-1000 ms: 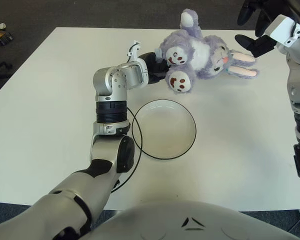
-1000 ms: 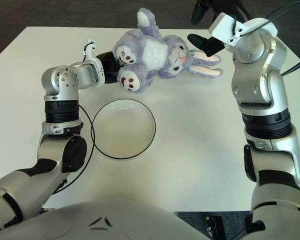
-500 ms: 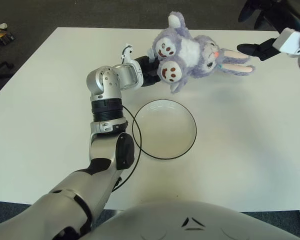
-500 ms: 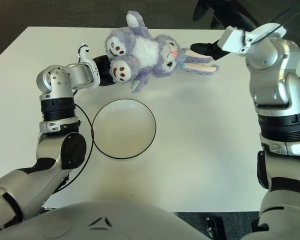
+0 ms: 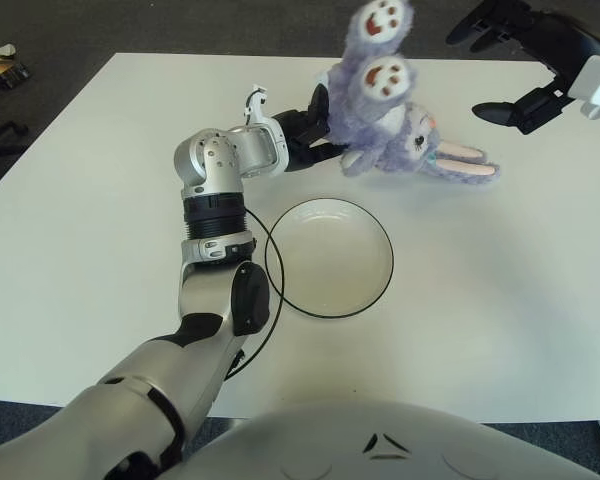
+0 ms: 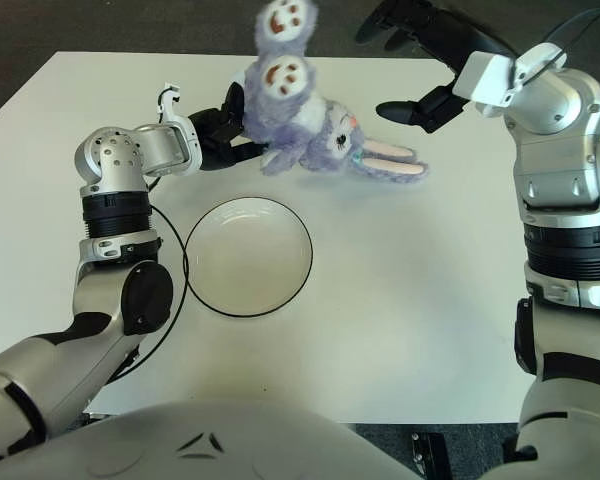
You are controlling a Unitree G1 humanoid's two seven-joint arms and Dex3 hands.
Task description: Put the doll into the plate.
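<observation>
Left hand [image 5: 305,128] fingers opening against the purple doll [image 5: 385,120], which is upended, feet in the air, ears trailing on the table [image 5: 500,300]. Plate [image 5: 329,258] sits near, empty. Right hand [image 6: 420,60] hovers beside the ears, fingers spread, holding nothing.

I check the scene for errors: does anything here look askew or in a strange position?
Yes. The doll is upside down: its feet point up, while its head and ears lie on the table beyond the empty plate. The left hand is opening against its side; the right hand is open, beside the ears.
</observation>
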